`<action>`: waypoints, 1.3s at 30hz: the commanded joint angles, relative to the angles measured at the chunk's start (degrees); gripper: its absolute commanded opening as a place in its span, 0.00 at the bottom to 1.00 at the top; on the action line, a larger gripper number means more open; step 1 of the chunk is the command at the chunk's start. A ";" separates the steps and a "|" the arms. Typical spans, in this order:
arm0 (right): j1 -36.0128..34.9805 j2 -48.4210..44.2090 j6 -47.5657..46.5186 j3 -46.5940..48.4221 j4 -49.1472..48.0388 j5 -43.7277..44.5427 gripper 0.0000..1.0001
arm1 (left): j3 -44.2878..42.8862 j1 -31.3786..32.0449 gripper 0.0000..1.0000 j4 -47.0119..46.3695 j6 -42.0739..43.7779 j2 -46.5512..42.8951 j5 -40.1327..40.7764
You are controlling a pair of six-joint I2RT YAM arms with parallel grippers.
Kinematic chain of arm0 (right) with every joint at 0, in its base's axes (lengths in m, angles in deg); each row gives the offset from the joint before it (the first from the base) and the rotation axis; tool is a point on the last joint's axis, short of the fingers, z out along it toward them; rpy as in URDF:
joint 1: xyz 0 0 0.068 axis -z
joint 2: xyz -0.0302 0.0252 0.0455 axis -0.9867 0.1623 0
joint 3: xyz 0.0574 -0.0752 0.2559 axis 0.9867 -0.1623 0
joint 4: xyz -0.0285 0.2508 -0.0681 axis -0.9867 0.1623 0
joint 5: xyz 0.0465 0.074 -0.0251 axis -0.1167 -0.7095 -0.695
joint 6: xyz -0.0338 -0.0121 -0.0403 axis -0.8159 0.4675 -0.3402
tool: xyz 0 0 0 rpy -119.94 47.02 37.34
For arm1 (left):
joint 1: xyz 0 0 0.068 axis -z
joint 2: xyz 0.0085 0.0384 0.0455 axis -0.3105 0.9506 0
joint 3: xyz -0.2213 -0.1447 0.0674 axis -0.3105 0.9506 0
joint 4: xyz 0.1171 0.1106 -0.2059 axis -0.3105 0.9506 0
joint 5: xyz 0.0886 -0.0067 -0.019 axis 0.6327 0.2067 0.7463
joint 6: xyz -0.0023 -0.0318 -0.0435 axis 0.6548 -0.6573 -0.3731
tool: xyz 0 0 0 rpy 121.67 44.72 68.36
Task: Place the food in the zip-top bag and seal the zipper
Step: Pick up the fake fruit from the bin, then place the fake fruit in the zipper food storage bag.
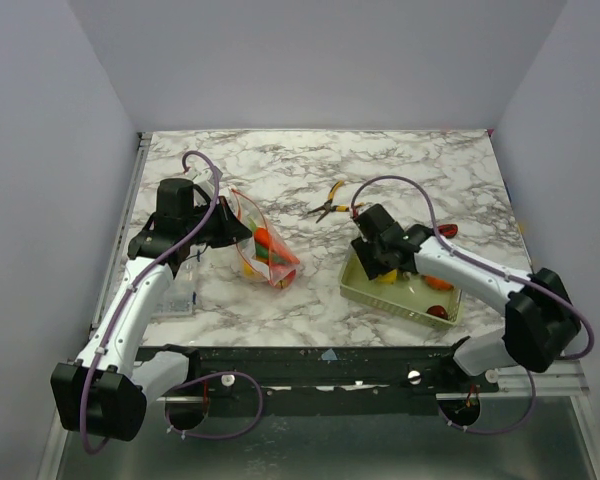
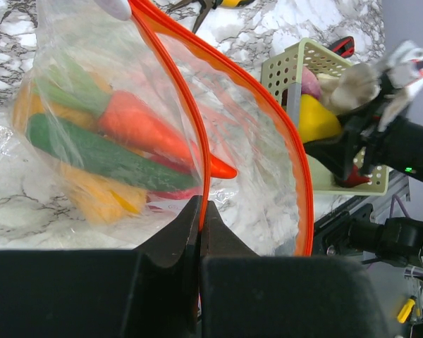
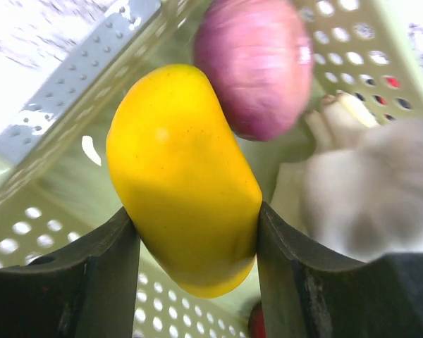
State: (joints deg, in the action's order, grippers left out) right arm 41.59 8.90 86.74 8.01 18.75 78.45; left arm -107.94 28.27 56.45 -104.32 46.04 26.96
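Right end effector (image 3: 192,243) was clenched on the yellow mango (image 3: 182,176), down in the green basket (image 3: 70,77) beside a purple onion (image 3: 254,63). Left end effector (image 2: 201,211) pinched the orange zipper (image 2: 203,169), propping the clear bag (image 2: 257,169) open on the table (image 1: 410,165), with carrot (image 2: 141,127) and cucumber (image 2: 92,151) already inside. More food waited in the basket; sealing not begun.

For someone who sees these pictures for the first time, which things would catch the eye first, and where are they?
First, the yellow mango, gripped by the right gripper inside the pale green basket, with a purple piece beside it. Then the clear zip-top bag on the left side of the marble table: the left gripper is shut on its orange zipper, with an orange carrot and a green piece inside.
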 commanded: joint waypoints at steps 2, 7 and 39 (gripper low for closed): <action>-0.49 -9.62 4.81 3.90 4.85 -0.94 0.00 | -0.17 -0.24 0.00 0.07 0.66 -0.28 0.33; -0.52 -15.41 10.67 5.73 1.93 -10.74 0.00 | -0.68 -0.24 0.00 1.08 0.66 -1.21 0.29; -32.79 7.94 33.61 24.18 -38.17 22.25 0.00 | 1.31 -0.33 0.00 0.54 2.11 -5.50 2.62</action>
State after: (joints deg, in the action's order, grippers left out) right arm 10.99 13.16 118.17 30.20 -16.92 81.33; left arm -107.50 28.27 58.06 -102.64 42.58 30.28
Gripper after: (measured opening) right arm 0.595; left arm 0.008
